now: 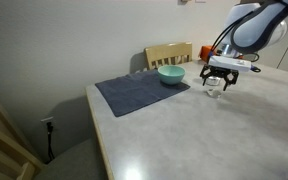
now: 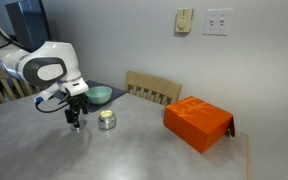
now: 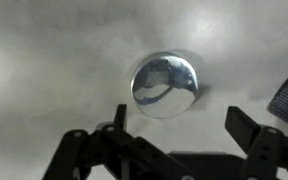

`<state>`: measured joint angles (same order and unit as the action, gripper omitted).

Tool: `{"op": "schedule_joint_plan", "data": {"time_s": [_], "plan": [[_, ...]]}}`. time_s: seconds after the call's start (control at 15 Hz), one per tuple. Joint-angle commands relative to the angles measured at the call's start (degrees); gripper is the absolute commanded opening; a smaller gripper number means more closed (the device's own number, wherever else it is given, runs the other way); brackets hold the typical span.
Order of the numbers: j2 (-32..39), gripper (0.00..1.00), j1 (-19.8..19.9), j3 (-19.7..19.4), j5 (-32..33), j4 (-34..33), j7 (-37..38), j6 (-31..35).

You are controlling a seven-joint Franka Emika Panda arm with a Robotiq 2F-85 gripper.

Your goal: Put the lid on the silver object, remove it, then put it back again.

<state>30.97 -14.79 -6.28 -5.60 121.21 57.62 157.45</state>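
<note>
Well, my fingers stand apart and empty beside the pot; the lid's not on yet.

Mirror-glossy metal lid; matt, mottled grey table; dark cloth mat; pale wooden chair

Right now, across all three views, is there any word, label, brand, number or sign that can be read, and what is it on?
No text is readable in any view.
orange box: plain faces, no print visible.
wall plates: too small to show any marking.
silver object: only reflections on its shiny surface, no lettering.
</note>
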Motion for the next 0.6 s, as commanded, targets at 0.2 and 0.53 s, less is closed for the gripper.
{"op": "schedule_joint_plan", "data": {"time_s": [0.2, 0.53], "plan": [[-0.38, 1.00, 0.40, 0.42, -0.55, 2.08, 1.96, -0.60], [0.26, 1.00, 0.91, 0.81, -0.63, 2.59, 1.52, -0.99]]}}
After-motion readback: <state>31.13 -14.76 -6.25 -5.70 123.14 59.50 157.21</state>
